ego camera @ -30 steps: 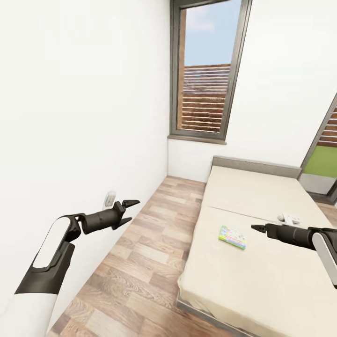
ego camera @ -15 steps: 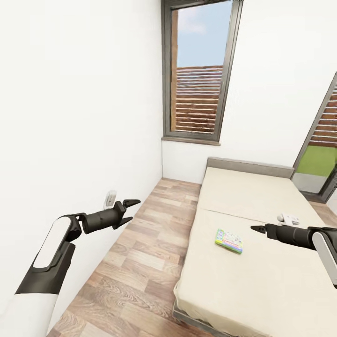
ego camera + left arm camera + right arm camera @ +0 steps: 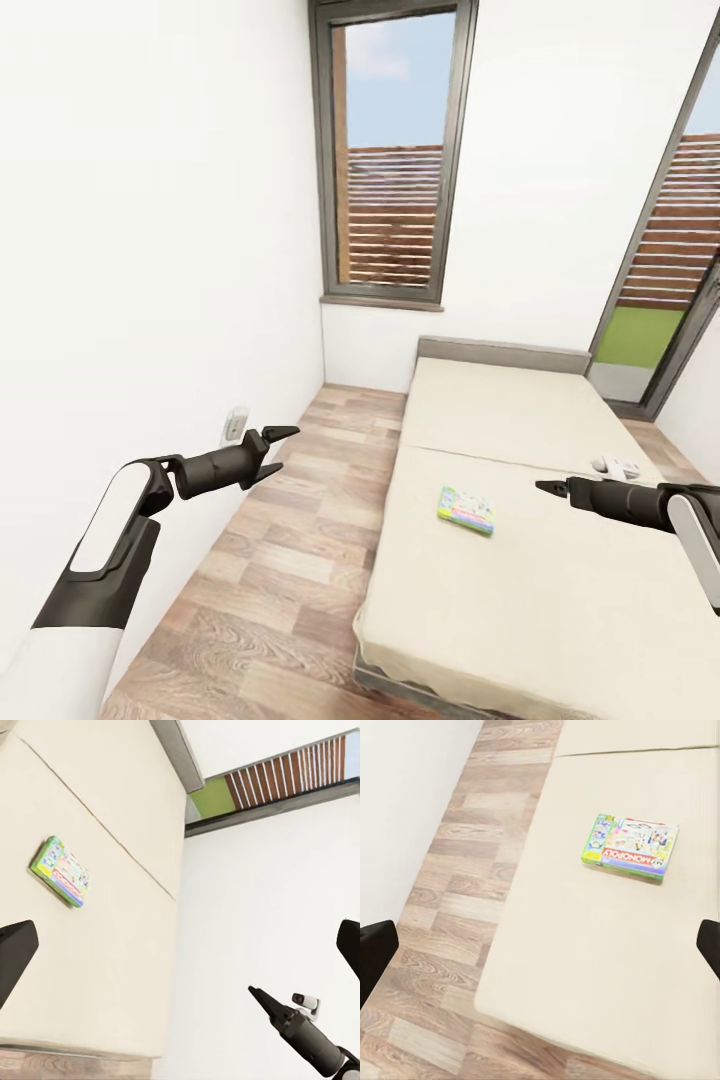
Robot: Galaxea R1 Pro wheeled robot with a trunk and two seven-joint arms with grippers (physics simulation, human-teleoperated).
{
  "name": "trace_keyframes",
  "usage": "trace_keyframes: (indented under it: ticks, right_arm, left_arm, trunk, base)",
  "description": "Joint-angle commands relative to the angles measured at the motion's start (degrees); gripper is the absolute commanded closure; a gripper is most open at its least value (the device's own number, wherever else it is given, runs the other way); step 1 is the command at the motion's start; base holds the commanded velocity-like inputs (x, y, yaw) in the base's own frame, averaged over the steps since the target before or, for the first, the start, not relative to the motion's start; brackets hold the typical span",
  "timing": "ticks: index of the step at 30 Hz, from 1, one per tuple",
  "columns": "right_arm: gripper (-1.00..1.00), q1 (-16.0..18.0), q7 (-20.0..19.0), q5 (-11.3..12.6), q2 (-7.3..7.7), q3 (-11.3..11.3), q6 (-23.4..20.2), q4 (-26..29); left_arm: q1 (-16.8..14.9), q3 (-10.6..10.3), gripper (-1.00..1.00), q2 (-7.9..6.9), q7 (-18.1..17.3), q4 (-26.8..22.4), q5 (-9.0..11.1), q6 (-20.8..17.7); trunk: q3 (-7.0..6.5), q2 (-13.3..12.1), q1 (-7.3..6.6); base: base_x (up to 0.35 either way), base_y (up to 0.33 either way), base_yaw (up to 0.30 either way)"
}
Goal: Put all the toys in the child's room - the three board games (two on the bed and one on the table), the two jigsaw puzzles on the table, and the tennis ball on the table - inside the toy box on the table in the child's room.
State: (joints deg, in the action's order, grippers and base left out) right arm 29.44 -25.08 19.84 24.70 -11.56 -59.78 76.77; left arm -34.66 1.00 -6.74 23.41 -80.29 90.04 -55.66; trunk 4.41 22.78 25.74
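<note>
While both arms reach forward at mid height, a flat rectangular board game [image 3: 466, 509] with a glossy green-edged lid lies face up on the smooth cream mattress of the bed [image 3: 560, 620], roughly midway along it and nearer the edge that borders the floor. From the right wrist view the lid [image 3: 631, 845] reads Monopoly. The left pincer [image 3: 272, 449], matte black with two slim pointed fingers, hangs released over the wood-grain plank floor [image 3: 270, 590] close to the plain white wall [image 3: 140, 250]. The right pincer [image 3: 548, 487] tapers to a dark point above the mattress, well apart from the game; its wrist view shows the fingertips spread wide, holding nothing. Just behind that arm a small white object [image 3: 618, 466] shows against the bed, the arm's own wrist camera. A tall dark-framed window [image 3: 390, 160] shows brown horizontal slats.
</note>
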Motion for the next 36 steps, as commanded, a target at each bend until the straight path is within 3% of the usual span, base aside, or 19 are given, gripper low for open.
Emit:
trace_keyframes:
  ticks: [1,8,23,36]
  right_arm:
    - [-1.00,0.1,-0.6,-0.5,-0.01,-0.1,-0.2,0.1]
    - [-1.00,0.1,-0.6,-0.5,-0.01,0.0,-0.2,0.1]
    - [-1.00,0.1,-0.5,-0.4,-0.01,0.0,-0.2,0.1]
    - [-1.00,0.1,-0.5,-0.6,-0.15,0.3,-0.2,-0.4]
  left_arm:
    - [-0.1,0.0,-1.00,-0.01,0.5,-0.1,0.6,-0.2]
    - [-0.1,-0.2,-1.00,-0.02,0.5,-0.1,0.6,-0.2]
    - [-0.1,-0.1,-1.00,-0.03,0.6,-0.1,0.6,-0.2]
    - [-0.1,-0.2,-1.00,-0.03,0.6,-0.1,0.6,-0.2]
  trunk:
    - [0.13,0.1,0.04]
    - [0.11,0.1,0.04]
    - [0.11,0.1,0.04]
    - [0.11,0.1,0.04]
  base:
    - [0.181,0.000,-0.033]
    - [0.215,0.000,-0.066]
    - [0.040,0.000,-0.014]
    - [0.274,0.000,-0.001]
